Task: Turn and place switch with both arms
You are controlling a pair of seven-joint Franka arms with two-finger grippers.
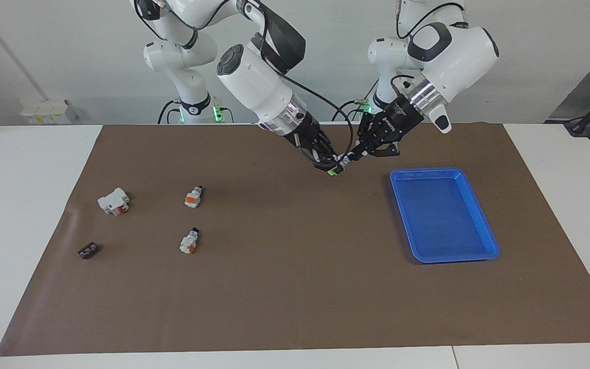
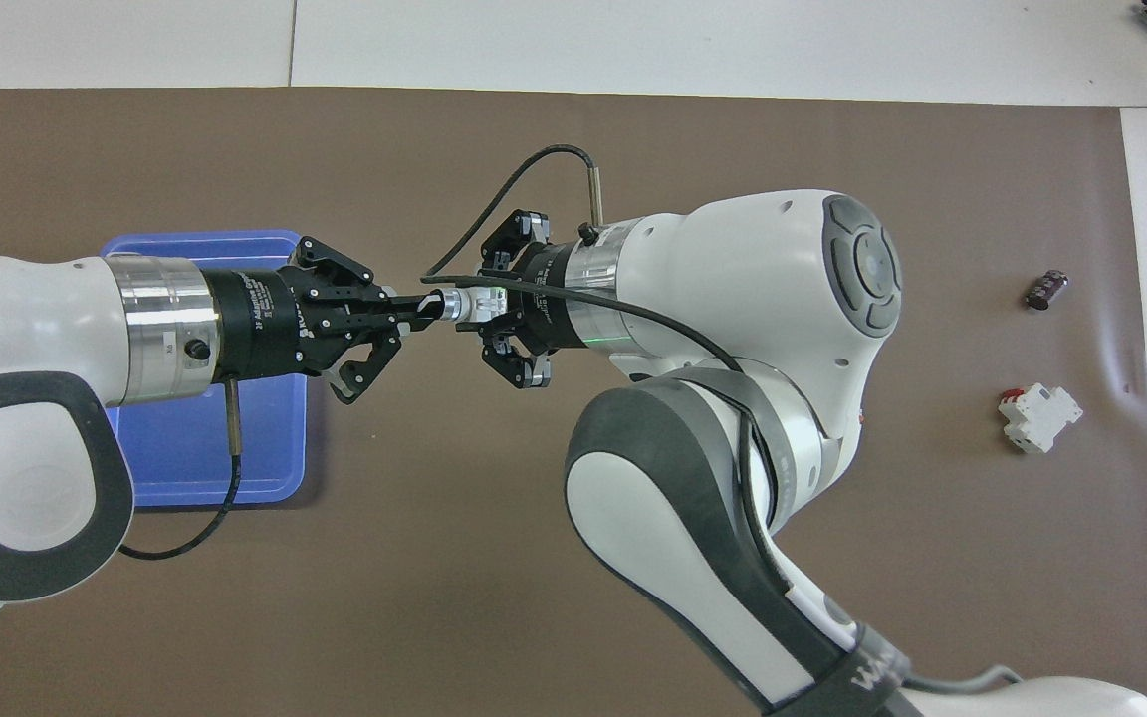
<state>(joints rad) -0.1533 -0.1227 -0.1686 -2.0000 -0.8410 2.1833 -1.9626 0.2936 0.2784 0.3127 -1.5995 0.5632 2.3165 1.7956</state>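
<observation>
Both claws met in the air over the desk [image 1: 295, 307]: right claw [image 1: 329, 165] and left claw [image 1: 357, 152] each clamped on the switch [image 1: 337, 169]. Mistimed release could have dropped it short of the tray [image 1: 479, 215].

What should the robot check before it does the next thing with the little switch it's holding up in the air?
1. Switch held off the table: ok, it hangs between both grippers above the brown mat.
2. Right gripper gripping the switch body: ok, fingers closed on it.
3. Left gripper on the knob tip: ok, fingers pinch that end.
4. Blue tray ready: ok, nothing in it.
5. Path to the tray: ok, it sits beside the grippers toward the left arm's end.
6. Which face of the switch points up: cannot tell.
</observation>
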